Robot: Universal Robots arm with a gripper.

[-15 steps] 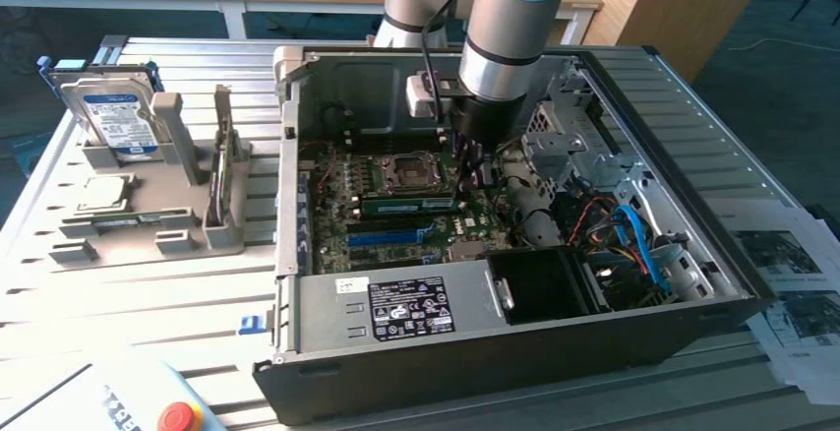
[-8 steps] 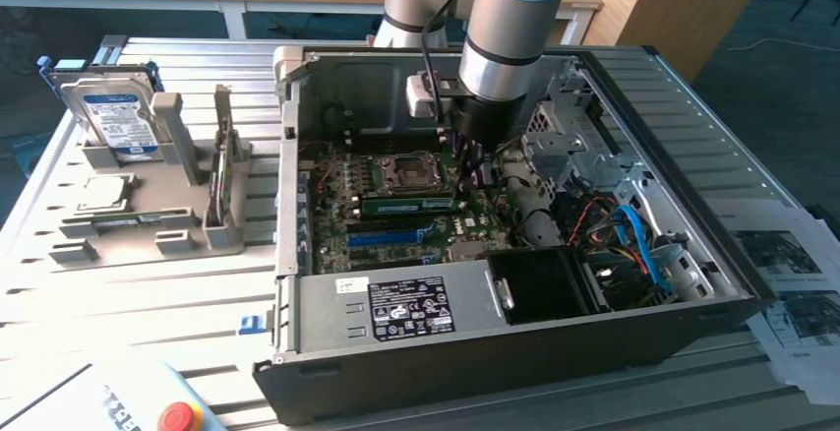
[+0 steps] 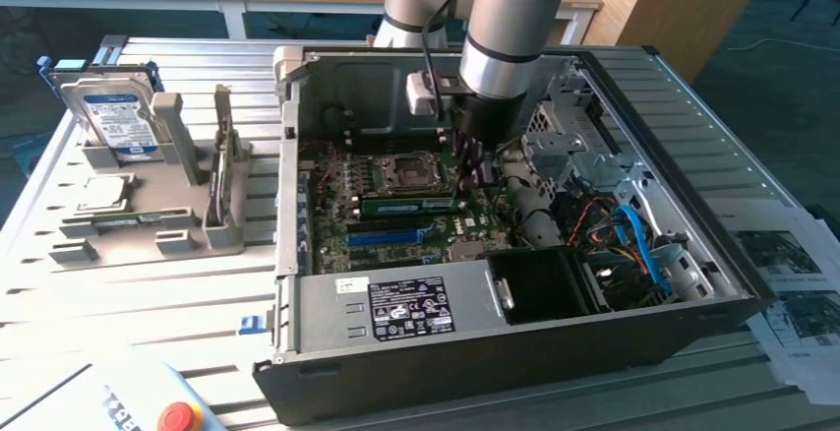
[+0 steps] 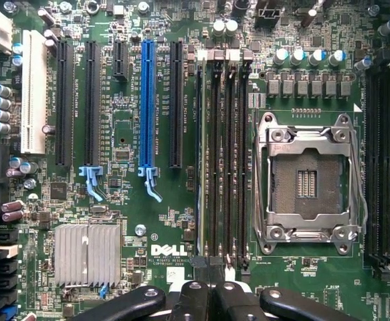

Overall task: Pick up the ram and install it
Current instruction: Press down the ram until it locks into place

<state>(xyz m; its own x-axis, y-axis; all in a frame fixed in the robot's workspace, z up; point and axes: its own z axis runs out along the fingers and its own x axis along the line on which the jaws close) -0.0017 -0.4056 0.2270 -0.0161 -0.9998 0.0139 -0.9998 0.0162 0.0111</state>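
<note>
Hand [image 3: 474, 167]: your fingers are closed, gripping nothing you can see.
Position: inside the case [image 3: 735, 283], over the motherboard [image 4: 161, 227].
Ram [image 4: 202, 154]: seated in its slot.

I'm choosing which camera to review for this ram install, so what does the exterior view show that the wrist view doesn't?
The exterior view adds the whole computer case, the arm reaching into it, a hard drive in a rack on that view's left, and a red button. The wrist view gives a closer look at the Dell lettering, a finned heatsink, and the ram standing edge-on in a slot beside the socket. Also shared: the shut gripper, the processor socket, the blue slot and the motherboard.
</note>
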